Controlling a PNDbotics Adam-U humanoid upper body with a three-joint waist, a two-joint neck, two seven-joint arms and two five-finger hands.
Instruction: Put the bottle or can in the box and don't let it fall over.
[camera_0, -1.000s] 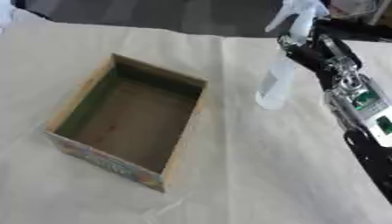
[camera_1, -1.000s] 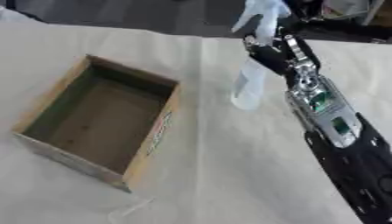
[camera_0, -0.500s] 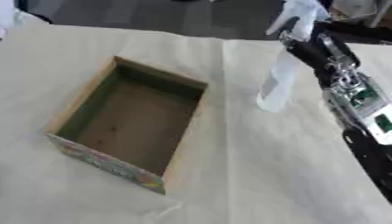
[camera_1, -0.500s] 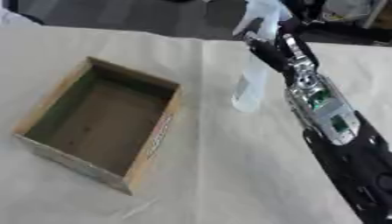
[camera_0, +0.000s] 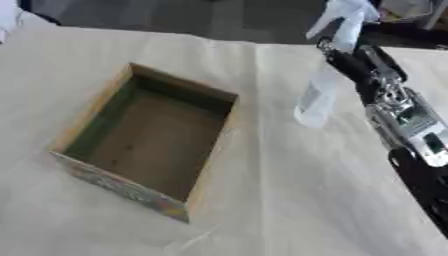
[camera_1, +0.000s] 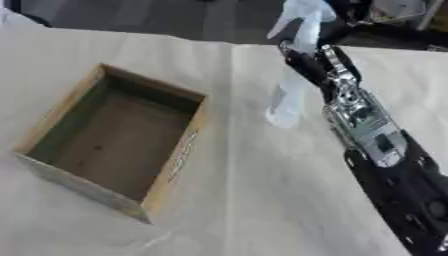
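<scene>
a: what's the right robot hand doing?
b: its fingers are open beside a clear spray bottle near the neck, at the far right of the desk.
a: is the bottle upright?
b: slightly tilted; whether its base touches the desk, i can't tell.
a: and the box?
b: open-topped, to the left, apart from the bottle.

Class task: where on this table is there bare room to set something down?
Bare cloth lies between the box and the spray bottle, and along the near edge. Inside the box is also empty. The far right is crowded by the right robot hand.
</scene>
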